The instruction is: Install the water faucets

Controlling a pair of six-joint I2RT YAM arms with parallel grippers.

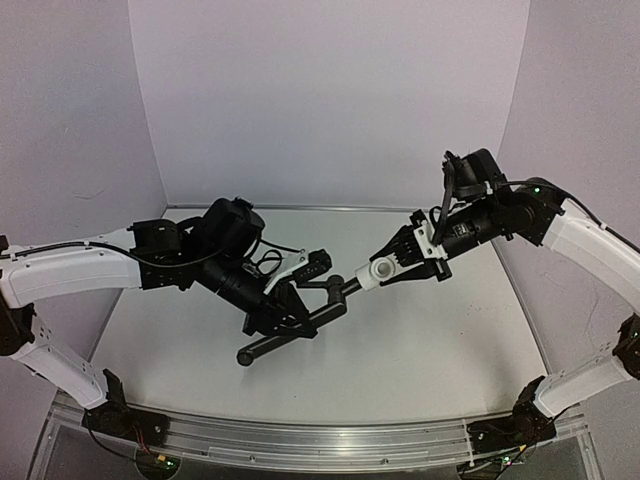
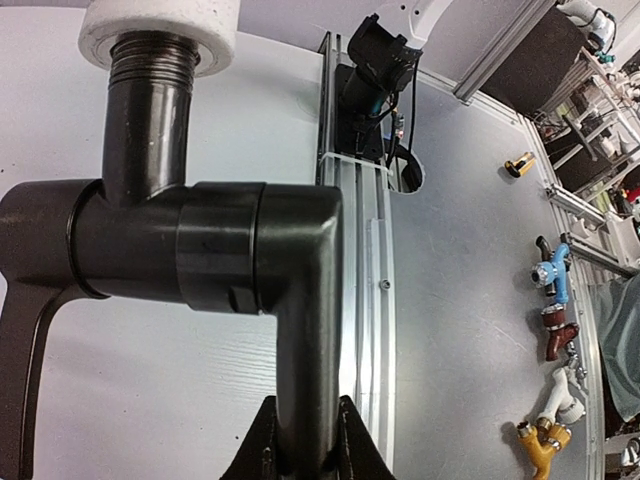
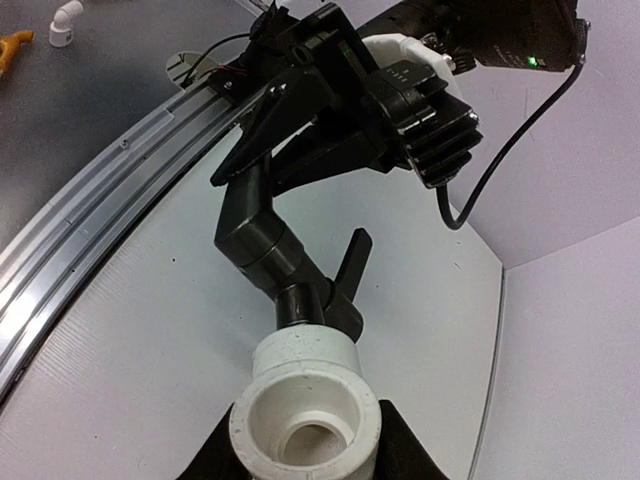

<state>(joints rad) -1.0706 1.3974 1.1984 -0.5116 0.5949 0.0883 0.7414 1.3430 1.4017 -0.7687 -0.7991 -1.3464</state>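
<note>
Top external shows the left gripper (image 1: 288,312) clenched on the pipe (image 1: 262,350) above the desk (image 1: 420,350), and the right gripper (image 1: 392,268) grasping the fitting (image 1: 376,273) at its threaded end. Keep axes aligned and twist gently to avoid cross-threading.

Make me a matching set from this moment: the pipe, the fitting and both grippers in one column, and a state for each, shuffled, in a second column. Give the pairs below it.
Things
1. black pipe
2. white fitting
3. left gripper
4. right gripper

States
A. fingers closed on the white fitting
B. sits on a threaded end
C. fingers closed on the black pipe
D. bent, with a thread at one end

Pairs: 1-D, 2-B, 3-C, 4-A
</note>
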